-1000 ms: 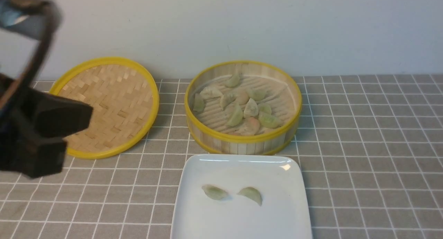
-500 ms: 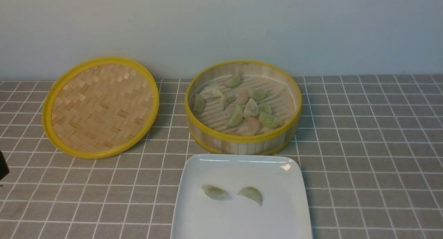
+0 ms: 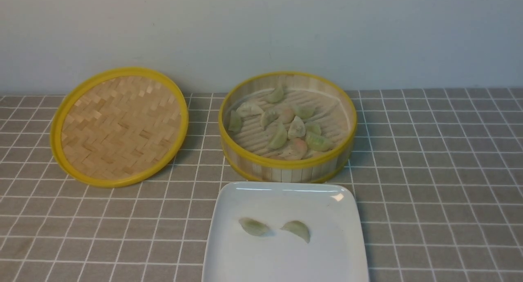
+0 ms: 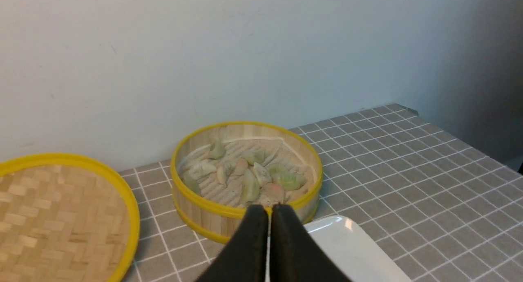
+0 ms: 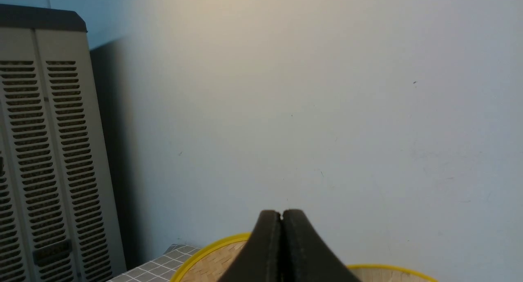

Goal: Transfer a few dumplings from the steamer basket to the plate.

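The steamer basket (image 3: 286,165) stands at the back middle of the table and holds several pale green and pinkish dumplings (image 3: 296,128). Two green dumplings (image 3: 254,227) (image 3: 297,230) lie on the white plate (image 3: 327,257) just in front of it. Neither arm shows in the front view. In the left wrist view my left gripper (image 4: 269,209) is shut and empty, raised on the near side of the steamer basket (image 4: 204,220) beside the plate (image 4: 359,253). My right gripper (image 5: 281,213) is shut and empty, high up and facing the wall.
The woven basket lid (image 3: 118,126) with a yellow rim lies upturned to the left of the basket. A grey checked cloth (image 3: 441,184) covers the table, with a wall behind it. A beige slatted appliance (image 5: 45,159) stands off the table's left end.
My left arm, which stood over the lid at the front view's left edge, has drawn back out of that view. The dumplings, basket and plate have not moved.
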You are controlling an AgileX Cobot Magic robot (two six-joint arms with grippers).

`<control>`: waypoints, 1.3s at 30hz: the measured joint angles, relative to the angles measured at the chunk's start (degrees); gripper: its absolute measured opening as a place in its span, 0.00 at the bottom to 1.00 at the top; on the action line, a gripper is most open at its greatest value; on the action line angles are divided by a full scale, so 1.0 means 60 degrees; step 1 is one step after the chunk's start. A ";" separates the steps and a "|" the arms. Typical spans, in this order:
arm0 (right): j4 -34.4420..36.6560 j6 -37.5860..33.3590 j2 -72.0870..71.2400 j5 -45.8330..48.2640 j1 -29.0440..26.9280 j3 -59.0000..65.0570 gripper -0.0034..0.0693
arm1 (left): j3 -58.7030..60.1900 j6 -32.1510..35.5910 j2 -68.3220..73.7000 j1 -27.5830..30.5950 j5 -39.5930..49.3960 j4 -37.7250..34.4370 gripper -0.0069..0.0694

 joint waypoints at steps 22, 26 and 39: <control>0.0000 0.0008 0.0000 0.0000 0.0000 0.0000 0.03 | 0.7026 0.1611 -0.3201 0.4842 -0.2153 -0.0946 0.08; 0.0000 0.0008 0.0000 0.0000 0.0000 0.0000 0.03 | 0.7033 0.1618 -0.3201 0.4842 -0.2208 -0.0955 0.08; 0.0000 -0.0011 0.0000 0.0000 0.0000 0.0000 0.03 | 0.7033 0.1618 -0.3201 0.4842 -0.2208 -0.0955 0.08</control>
